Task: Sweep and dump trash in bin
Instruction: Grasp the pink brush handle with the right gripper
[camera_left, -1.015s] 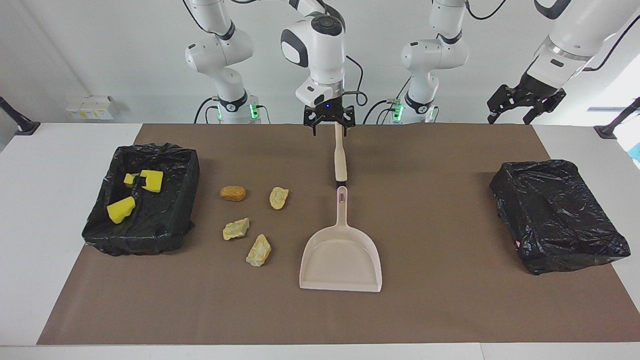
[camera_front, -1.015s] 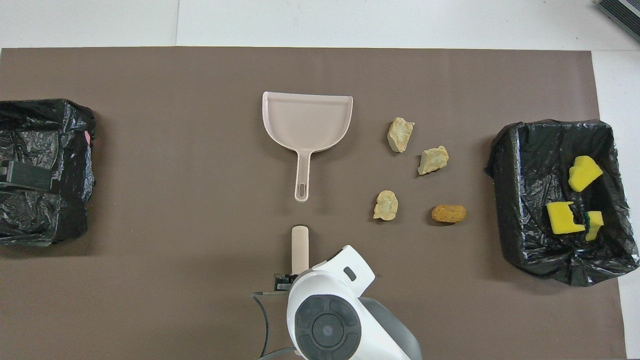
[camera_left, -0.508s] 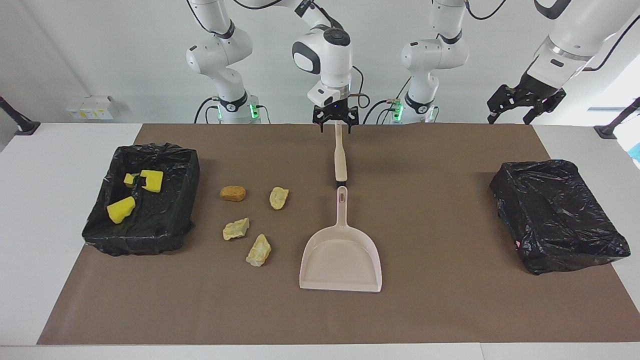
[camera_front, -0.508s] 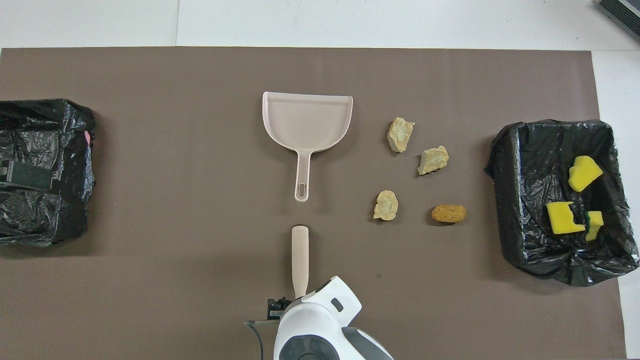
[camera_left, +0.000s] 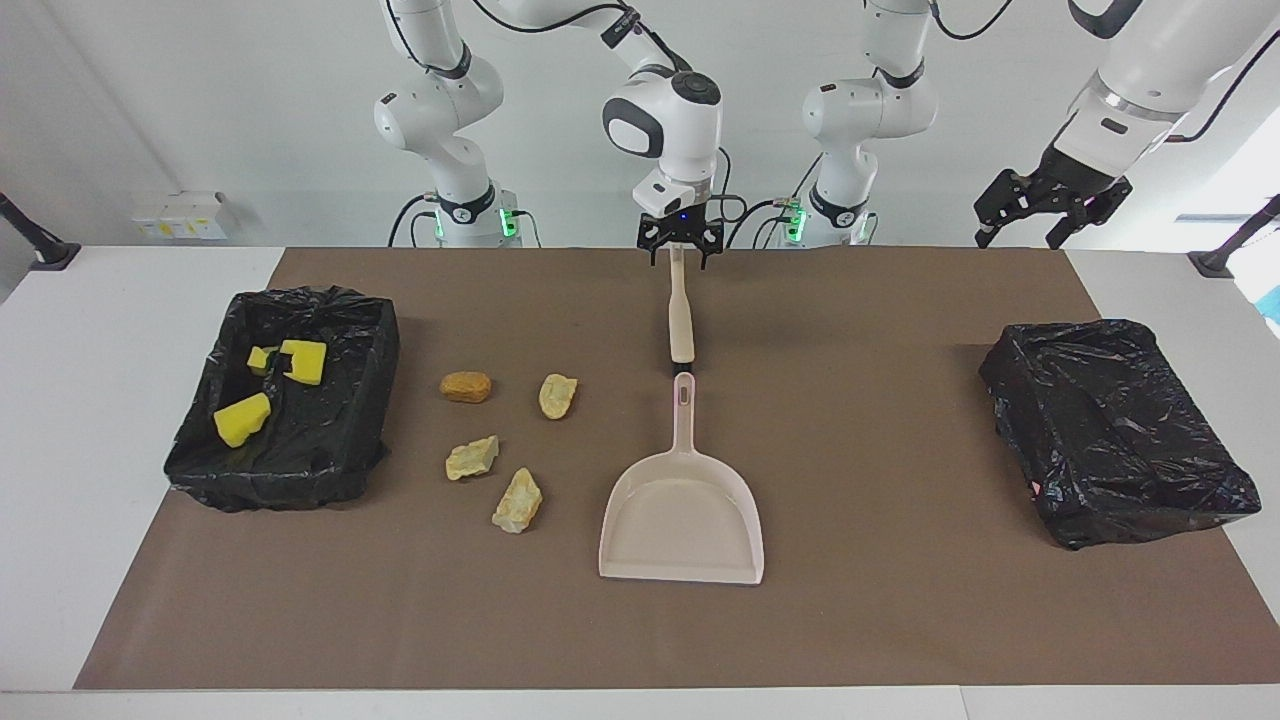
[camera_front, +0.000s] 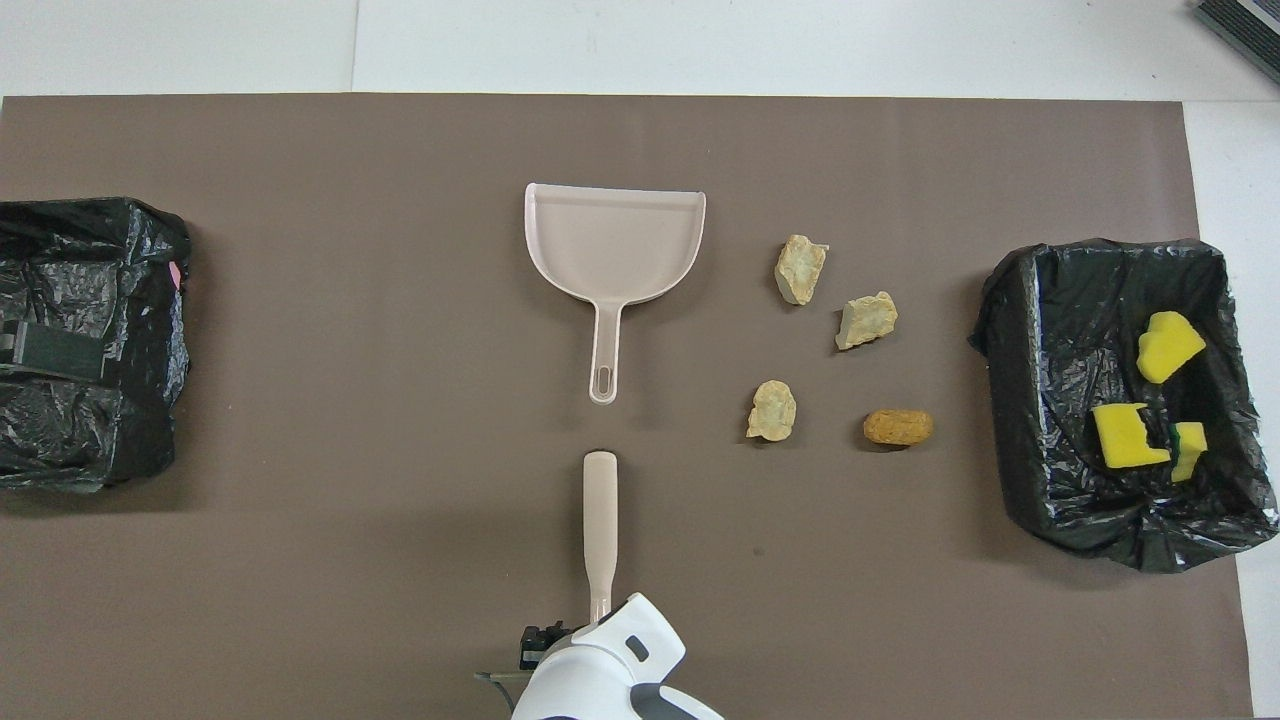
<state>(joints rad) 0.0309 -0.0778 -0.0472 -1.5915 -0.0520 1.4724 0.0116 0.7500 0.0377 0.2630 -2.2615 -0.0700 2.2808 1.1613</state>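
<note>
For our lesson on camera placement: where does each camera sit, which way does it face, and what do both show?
Facing view: high across the table, facing the robots; both arms, right gripper at the brush, left gripper raised, waiting.
Overhead view: above the robots' end, looking steeply down; right arm's wrist shows.
Shared: dustpan, brush, lumps, bins, half a turn apart.

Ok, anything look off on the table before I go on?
Four tan lumps lie loose on the mat beside the dustpan. The bin toward the left arm's end looks odd: its black bag is crumpled over the top, no opening showing.
</note>
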